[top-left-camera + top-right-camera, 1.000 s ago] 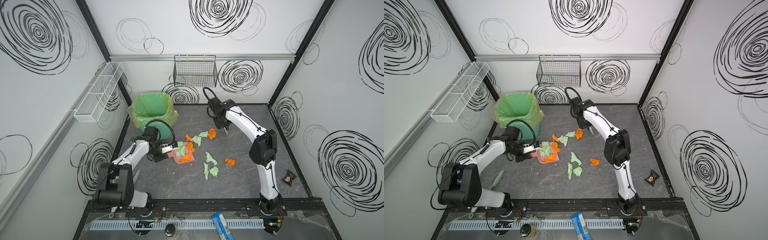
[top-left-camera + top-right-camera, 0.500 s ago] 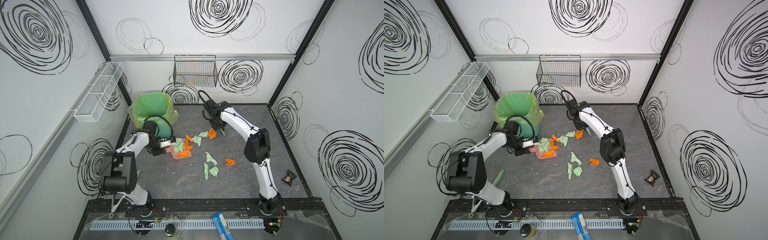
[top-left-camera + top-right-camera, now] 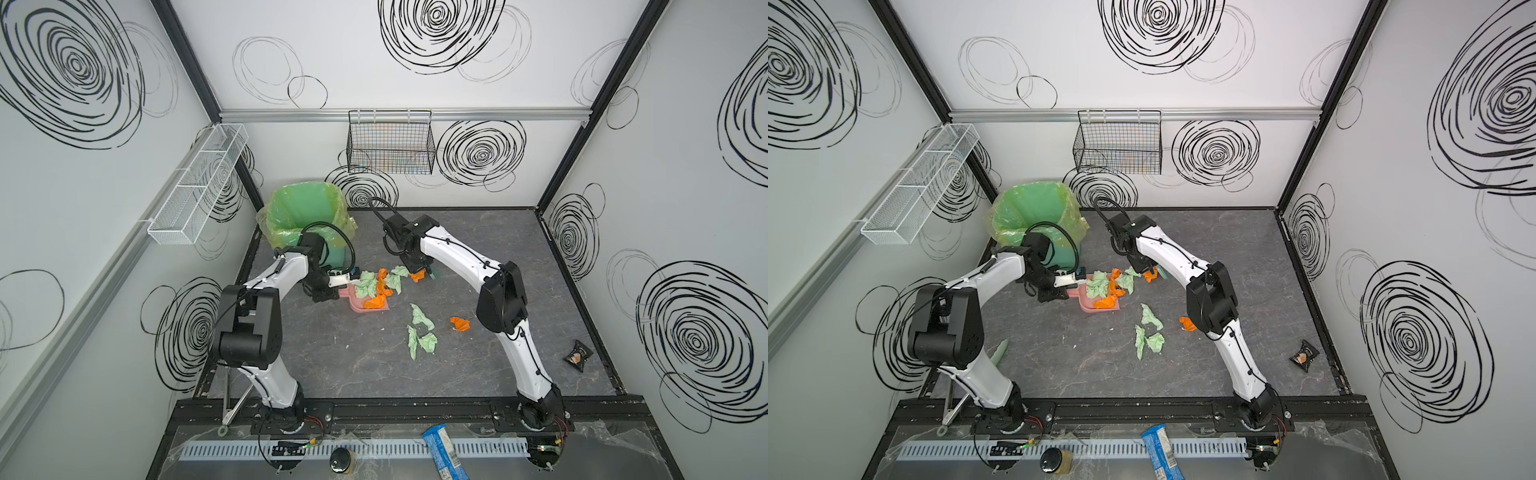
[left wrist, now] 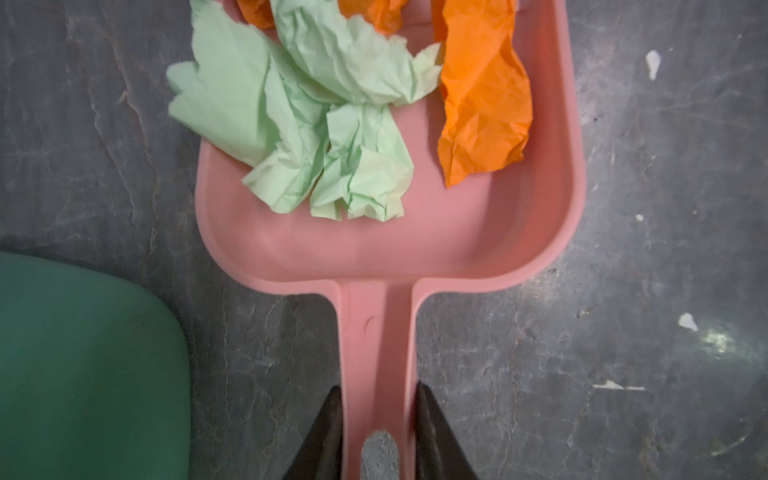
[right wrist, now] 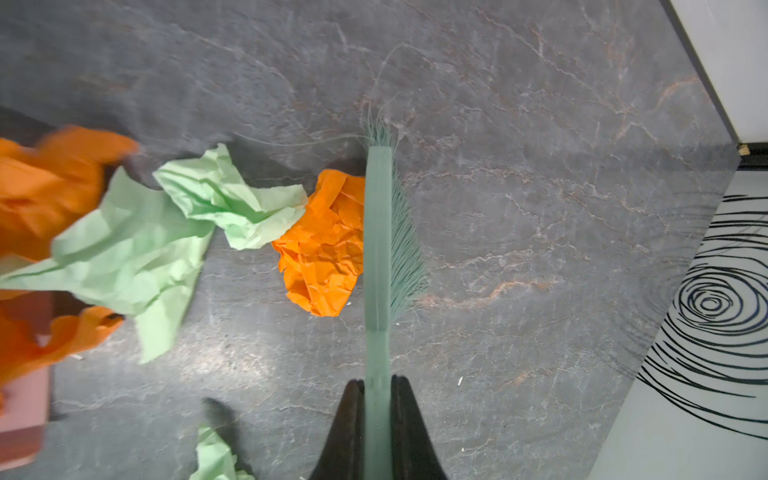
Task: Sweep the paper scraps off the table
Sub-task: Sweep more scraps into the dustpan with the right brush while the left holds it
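**A:** Which hand has the pan?

**B:** The left gripper (image 4: 378, 395). Its jaws are clamped on the handle of the pink dustpan (image 4: 415, 232), which lies flat on the table (image 3: 457, 374), left of centre and just beside the green bin (image 3: 305, 212).

**A:** And the other one?

**B:** The right gripper (image 5: 376, 384) is closed tight on the handle of the teal brush (image 5: 378, 232). The bristles are down on the table to the right of the pan, pressed against one orange wad (image 5: 324, 245).

**A:** So where are the paper scraps (image 3: 368, 286)?

**B:** Most of them, green and orange, sit in the pan or bunched at its mouth. The rest lie well apart from it, nearer to us. There are a few green wads (image 3: 422, 318) around mid-table and a lone orange scrap (image 3: 459, 323) just beside the right arm's elbow.

**A:** About halfway, then?

**B:** I'd say so. It looks like a sweeping stroke toward the pan. To my eye, the next move is to push that orange wad leftward over the lip. The pan needs to be held flat so the thin paper can't slip underneath. After that the brush has to come nearer for the stragglers, or the pan has to go to them. Tipping the lot into the bin would come last, I reckon.
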{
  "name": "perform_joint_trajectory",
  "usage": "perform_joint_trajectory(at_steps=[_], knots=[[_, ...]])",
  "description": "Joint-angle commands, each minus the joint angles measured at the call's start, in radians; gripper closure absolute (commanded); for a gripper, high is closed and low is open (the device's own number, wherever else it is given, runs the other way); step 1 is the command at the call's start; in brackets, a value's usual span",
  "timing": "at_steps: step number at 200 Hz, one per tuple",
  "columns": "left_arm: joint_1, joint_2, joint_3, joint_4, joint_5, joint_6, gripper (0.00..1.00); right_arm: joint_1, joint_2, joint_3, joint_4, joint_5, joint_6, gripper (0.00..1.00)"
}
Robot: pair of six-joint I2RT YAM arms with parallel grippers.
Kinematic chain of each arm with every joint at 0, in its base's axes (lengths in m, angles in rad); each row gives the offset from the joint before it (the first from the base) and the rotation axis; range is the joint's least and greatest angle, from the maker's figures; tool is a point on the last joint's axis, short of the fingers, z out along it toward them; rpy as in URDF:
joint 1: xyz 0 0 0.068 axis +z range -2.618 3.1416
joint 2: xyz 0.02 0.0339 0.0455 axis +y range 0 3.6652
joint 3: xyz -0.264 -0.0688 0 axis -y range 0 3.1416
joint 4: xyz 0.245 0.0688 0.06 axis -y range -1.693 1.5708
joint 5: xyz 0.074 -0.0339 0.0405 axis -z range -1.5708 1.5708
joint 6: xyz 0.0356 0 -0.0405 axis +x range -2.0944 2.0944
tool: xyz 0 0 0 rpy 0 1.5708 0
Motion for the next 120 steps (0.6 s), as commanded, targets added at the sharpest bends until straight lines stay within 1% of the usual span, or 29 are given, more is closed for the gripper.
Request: perform_joint_trajectory(at_steps=[1, 47, 88, 120], knots=[[-0.036, 0.008, -0.021, 0.021, 0.006, -0.024, 1.0, 0.038, 0.015, 0.015, -0.034, -0.08, 0.039, 1.0], [-0.091, -0.001, -0.037, 0.059, 0.008, -0.079, 1.0, 0.119, -0.028, 0.0, -0.034, -0.137, 0.07, 1.0], [-0.108, -0.013, -0.045, 0.07, 0.047, -0.113, 1.0, 0.176, -0.08, -0.023, -0.03, -0.204, 0.134, 1.0], [-0.107, -0.042, -0.086, 0.099, 0.088, -0.138, 1.0, 0.206, -0.134, -0.053, -0.033, -0.211, 0.177, 1.0]])
